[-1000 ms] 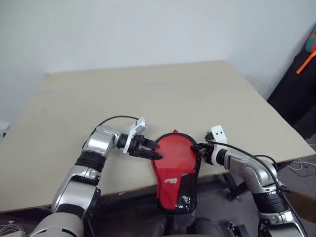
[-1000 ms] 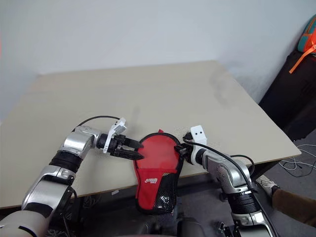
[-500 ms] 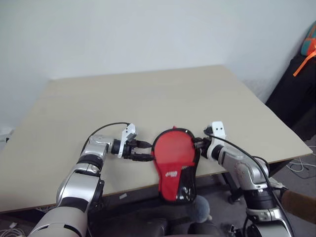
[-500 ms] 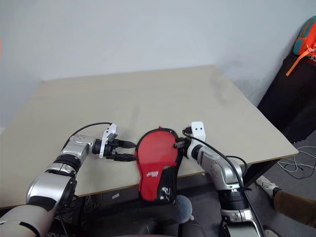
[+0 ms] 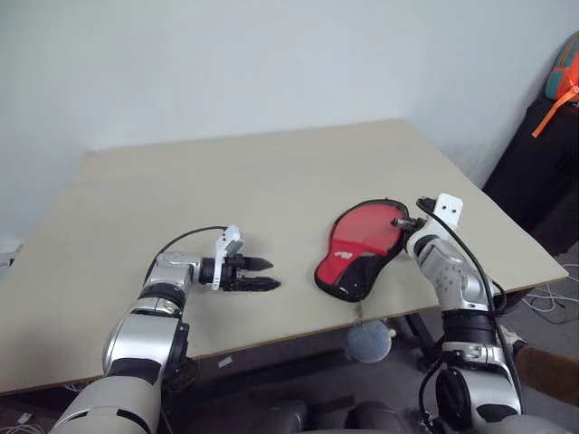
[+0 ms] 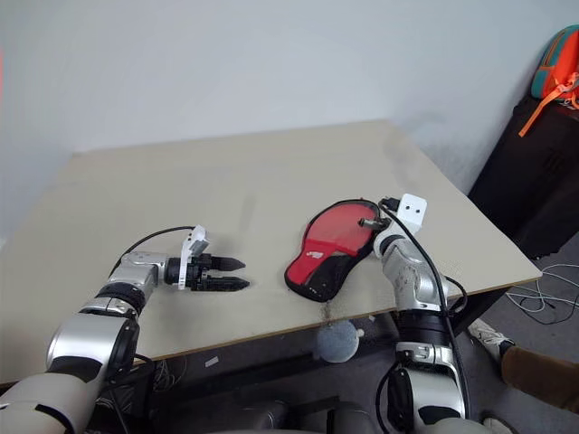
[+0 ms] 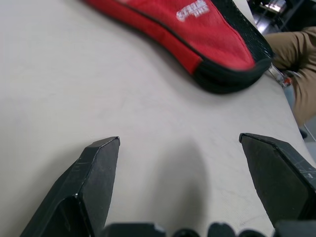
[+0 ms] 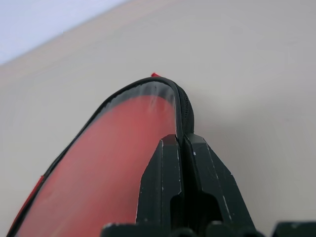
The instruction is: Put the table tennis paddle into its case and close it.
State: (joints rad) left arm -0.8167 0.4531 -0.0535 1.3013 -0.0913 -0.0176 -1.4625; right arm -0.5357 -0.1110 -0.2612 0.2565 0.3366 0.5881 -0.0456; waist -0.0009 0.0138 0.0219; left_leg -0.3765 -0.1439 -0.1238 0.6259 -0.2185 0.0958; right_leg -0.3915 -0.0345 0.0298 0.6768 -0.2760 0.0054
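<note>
Right pincer (image 8: 183,143) apparently pinching case (image 5: 360,242) rim.

Case (image 5: 360,244) is held tilted over table (image 5: 253,181), near front edge, right of centre, handle end toward the edge. My right gripper (image 5: 404,220) is at its far right rim, fingers pinched on the edge. My left gripper (image 5: 261,274) sits low over table well left of case, fingers wide, nothing btwn. Pouch (image 5: 367,341) hangs below table edge, under case.
</note>
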